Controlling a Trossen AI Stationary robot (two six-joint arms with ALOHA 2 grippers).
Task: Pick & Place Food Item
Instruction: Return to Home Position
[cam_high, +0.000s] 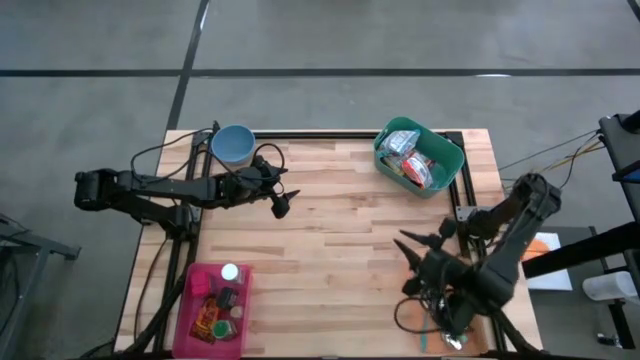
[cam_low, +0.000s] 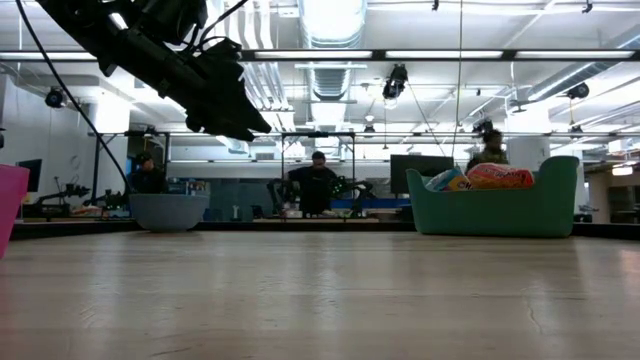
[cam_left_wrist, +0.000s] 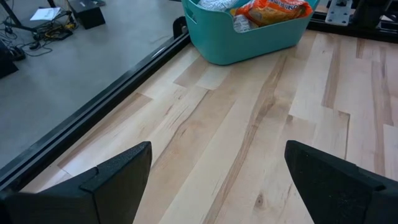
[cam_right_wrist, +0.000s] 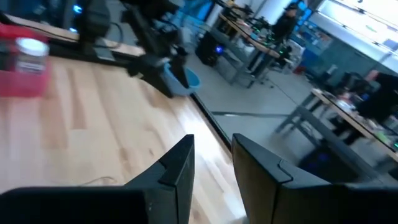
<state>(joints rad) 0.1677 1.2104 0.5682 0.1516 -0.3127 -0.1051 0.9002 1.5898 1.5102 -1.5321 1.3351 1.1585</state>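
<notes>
We see the left arm stretched out over the pale plank desk (cam_high: 330, 250), its left hand (cam_high: 283, 203) spread wide and empty. The right arm is folded at the near right corner, and the right hand (cam_right_wrist: 212, 142) is almost pressed together, with a narrow gap. Crinkled food packets (cam_high: 415, 165) lie in the smooth teal plastic bin (cam_high: 402, 124) at the far right corner.

The low camera's left edge leaves us only a sliver of the pink bin (cam_low: 10, 205), and its top edge crops the left arm (cam_low: 150, 50). From above, we cannot identify the small items (cam_high: 222, 300) in that bin at the counter's (cam_high: 340, 250) front-left corner, nor read the packets (cam_high: 415, 160) in the green bin (cam_high: 388, 140). People (cam_low: 318, 185) beyond are blurred.
</notes>
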